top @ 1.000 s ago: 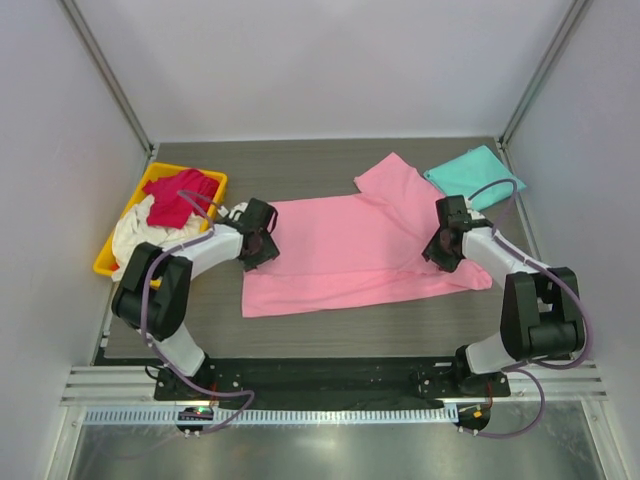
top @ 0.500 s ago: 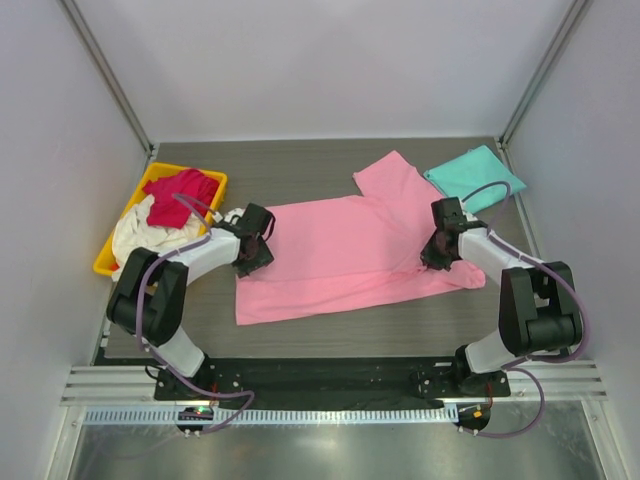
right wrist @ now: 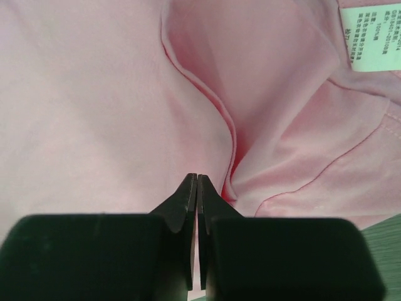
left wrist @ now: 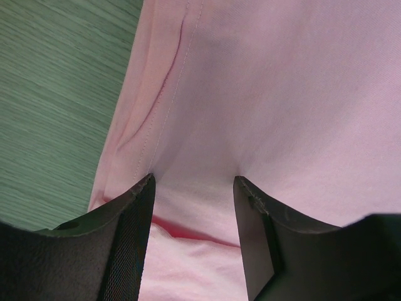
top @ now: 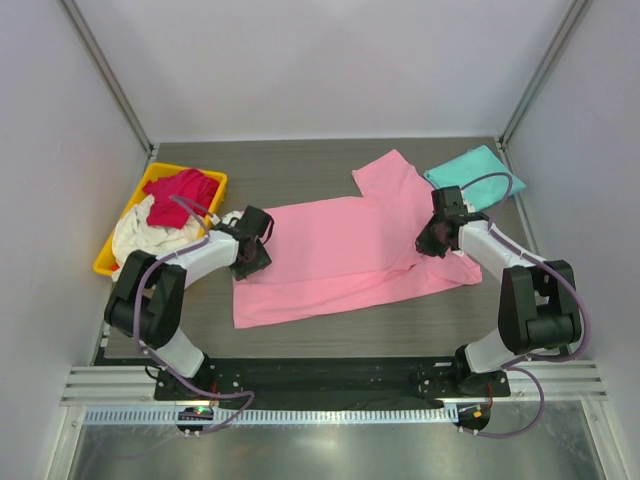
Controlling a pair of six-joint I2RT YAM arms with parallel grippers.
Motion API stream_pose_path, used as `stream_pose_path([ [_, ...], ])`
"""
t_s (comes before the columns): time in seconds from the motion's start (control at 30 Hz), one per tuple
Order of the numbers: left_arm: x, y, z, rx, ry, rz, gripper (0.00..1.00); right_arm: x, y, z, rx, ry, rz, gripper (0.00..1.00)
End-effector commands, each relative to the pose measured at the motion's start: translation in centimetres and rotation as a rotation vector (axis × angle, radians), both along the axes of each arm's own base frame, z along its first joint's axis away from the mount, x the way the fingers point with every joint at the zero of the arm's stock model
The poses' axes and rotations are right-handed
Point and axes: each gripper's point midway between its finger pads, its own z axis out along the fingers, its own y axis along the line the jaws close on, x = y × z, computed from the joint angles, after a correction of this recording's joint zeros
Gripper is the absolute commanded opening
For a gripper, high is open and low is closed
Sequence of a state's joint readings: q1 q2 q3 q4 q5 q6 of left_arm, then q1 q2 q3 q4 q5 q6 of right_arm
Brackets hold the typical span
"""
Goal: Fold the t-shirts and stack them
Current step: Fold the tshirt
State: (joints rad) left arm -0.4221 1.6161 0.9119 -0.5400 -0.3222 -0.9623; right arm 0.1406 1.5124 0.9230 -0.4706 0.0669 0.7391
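Pink t-shirt (top: 340, 255): spread flat across the middle of the top view, one sleeve reaching to the upper right.
Left gripper (left wrist: 194, 180): at the shirt's left edge, jaws wide apart, tips pressed on the cloth.
Right gripper (right wrist: 197, 179): at the shirt's right side, shut but empty beside a raised fold.
Teal t-shirt (top: 470, 170): upper right, folded.
Red t-shirt (top: 178, 195): left, heaped in the yellow bin (top: 212, 178).

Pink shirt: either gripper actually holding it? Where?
Right gripper looks shut but empty beside a raised fold of the pink t-shirt near its right end. Left gripper stands open on the cloth by its left edge, not gripping.
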Motion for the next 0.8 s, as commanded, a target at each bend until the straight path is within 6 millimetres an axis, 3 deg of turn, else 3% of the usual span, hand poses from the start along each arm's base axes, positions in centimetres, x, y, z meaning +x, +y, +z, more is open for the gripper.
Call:
stream_pose_path([
  [0.0, -2.0, 1.6, -0.7, 0.046, 0.061, 0.025, 0.55, 1.2, 0.5, 1.0, 0.015, -0.036, -0.003, 0.04],
  [0.13, -2.0, 1.5, -0.8, 0.041, 0.063, 0.025, 0.55, 0.9, 0.3, 0.9, 0.005, -0.027, -0.011, 0.03],
  [0.3, -1.6, 1.2, -0.2, 0.026, 0.037, 0.021, 0.55, 0.3, -0.6, 0.7, -0.046, -0.002, -0.027, 0.25],
  [0.4, -1.2, 0.9, 0.3, 0.018, 0.025, 0.008, 0.55, 0.0, -0.6, 0.2, -0.058, 0.015, 0.000, 0.30],
  [0.63, -0.9, 0.7, 1.0, 0.002, 0.008, 0.009, 0.55, -0.5, -0.3, -1.0, -0.076, 0.042, 0.023, 0.30],
  [0.73, -1.0, 0.7, 1.3, 0.001, 0.004, 0.009, 0.55, -0.5, -0.2, -1.0, -0.077, 0.042, 0.029, 0.24],
  [0.77, -1.0, 0.8, 1.4, 0.002, 0.004, 0.009, 0.55, -0.4, -0.2, -0.9, -0.078, 0.039, 0.026, 0.16],
])
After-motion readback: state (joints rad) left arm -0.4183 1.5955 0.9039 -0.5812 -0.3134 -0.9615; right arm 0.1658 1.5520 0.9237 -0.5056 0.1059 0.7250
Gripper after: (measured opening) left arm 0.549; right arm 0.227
